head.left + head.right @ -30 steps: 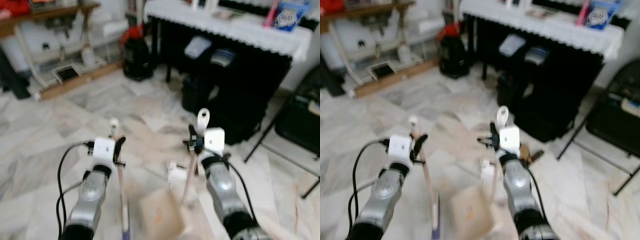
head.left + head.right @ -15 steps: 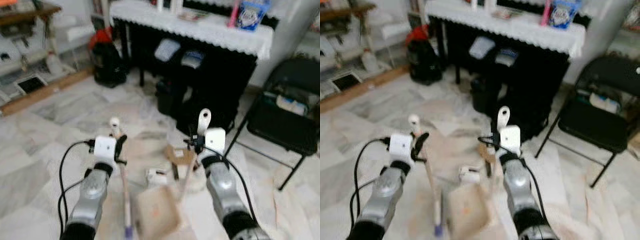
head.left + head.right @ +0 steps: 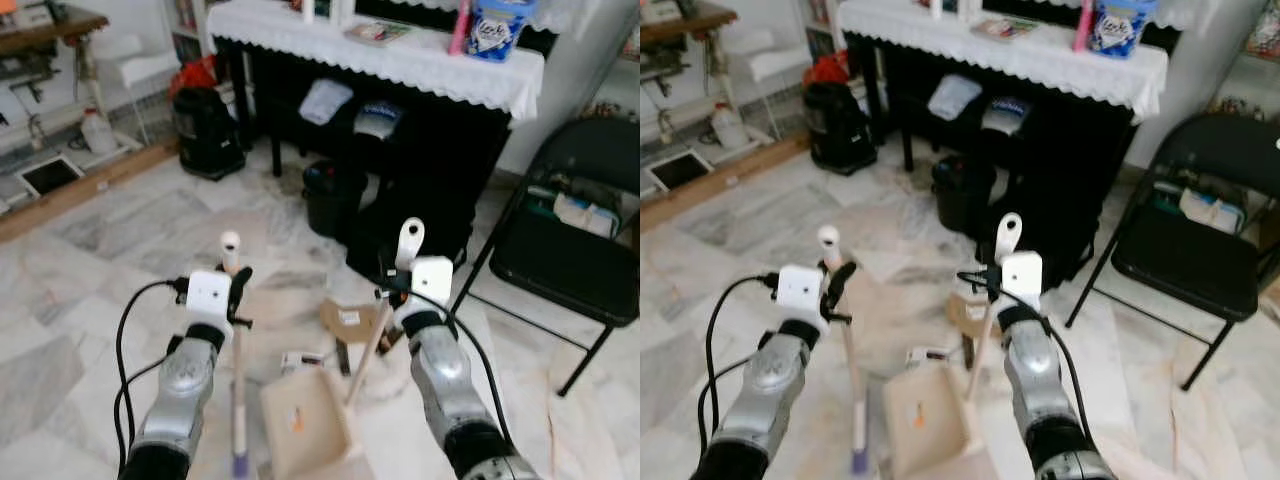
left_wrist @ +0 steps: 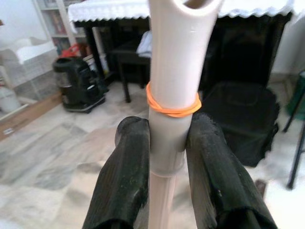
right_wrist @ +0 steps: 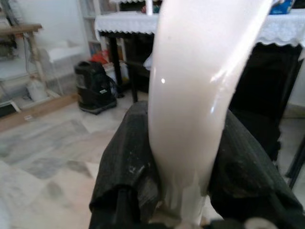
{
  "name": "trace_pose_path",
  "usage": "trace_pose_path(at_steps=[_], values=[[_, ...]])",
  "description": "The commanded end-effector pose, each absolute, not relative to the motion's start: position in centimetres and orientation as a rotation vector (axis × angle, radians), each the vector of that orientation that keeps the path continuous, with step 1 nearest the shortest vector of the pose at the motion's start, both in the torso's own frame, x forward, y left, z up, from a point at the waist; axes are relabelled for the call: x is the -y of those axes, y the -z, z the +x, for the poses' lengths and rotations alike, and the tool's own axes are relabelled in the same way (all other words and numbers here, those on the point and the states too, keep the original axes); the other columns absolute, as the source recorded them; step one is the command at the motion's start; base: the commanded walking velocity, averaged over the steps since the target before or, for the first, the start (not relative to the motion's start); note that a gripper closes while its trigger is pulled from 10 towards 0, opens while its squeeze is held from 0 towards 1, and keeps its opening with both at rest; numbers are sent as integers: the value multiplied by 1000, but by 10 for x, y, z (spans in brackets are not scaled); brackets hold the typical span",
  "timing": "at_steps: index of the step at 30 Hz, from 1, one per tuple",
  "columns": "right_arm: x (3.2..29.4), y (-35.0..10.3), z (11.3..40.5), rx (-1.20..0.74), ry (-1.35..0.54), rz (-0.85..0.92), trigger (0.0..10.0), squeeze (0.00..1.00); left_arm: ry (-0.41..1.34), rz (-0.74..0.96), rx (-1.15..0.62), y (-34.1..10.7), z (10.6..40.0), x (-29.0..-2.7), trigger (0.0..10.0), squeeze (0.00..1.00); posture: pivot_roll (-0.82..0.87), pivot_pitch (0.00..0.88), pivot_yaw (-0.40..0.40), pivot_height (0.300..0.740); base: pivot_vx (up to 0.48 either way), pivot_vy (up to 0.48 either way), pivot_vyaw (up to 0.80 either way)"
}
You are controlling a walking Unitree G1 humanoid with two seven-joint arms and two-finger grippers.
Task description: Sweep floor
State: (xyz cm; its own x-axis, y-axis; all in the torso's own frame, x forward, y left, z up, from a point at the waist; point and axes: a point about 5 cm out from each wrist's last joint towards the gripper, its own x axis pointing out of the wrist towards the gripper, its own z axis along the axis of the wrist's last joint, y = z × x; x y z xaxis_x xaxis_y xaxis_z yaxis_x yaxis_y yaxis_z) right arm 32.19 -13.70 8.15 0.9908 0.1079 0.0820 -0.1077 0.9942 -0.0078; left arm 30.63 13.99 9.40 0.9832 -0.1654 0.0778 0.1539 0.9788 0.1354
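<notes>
Cream broom handle (image 4: pixel 167 143) clamped in left claw (image 4: pixel 167 157); right claw (image 5: pixel 183 171) grips dustpan handle (image 5: pixel 200 95).

Glossy marble floor (image 3: pixel 90 300), plastic dustpan (image 3: pixel 305 420)

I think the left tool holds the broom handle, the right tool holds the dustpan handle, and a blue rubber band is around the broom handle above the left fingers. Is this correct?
Not quite: the rubber band is orange, not blue, as the left wrist view shows. The rest stands: the left tool is shut on the broom handle, and the right tool is shut on the dustpan handle.
</notes>
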Motion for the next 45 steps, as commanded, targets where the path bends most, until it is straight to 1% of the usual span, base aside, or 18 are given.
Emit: trace_pose_path(at_steps=[1, 5, 10, 14, 25, 32, 45], values=[[130, -97, 329, 147, -136, -24, 10000, 0, 135, 143, 150, -107, 309, -149, 10000, 0, 111, 0, -32, 740, 0, 0, 0], [130, -98, 329, 154, -129, -27, 10000, 0, 128, 132, 151, -108, 309, -149, 10000, 0, 110, 0, -31, 740, 0, 0, 0], [133, -97, 328, 146, -118, -17, 10000, 0, 120, 124, 154, -108, 310, -151, 10000, 0, 108, 0, -29, 740, 0, 339, 0], [134, -96, 329, 133, -110, -10, 10000, 0, 120, 125, 153, -108, 309, -151, 10000, 0, 112, 0, -30, 740, 0, 342, -800], [133, -96, 330, 128, -105, -20, 10000, 0, 123, 122, 154, -108, 308, -150, 10000, 0, 110, 0, -29, 740, 0, 347, 0], [134, -96, 330, 129, -102, -27, 10000, 0, 124, 122, 156, -108, 308, -150, 10000, 0, 109, 0, -29, 740, 0, 341, -654], [136, -98, 330, 141, -95, -31, 10000, 0, 118, 121, 164, -109, 308, -150, 10000, 0, 111, 0, -31, 740, 0, 0, 0]])
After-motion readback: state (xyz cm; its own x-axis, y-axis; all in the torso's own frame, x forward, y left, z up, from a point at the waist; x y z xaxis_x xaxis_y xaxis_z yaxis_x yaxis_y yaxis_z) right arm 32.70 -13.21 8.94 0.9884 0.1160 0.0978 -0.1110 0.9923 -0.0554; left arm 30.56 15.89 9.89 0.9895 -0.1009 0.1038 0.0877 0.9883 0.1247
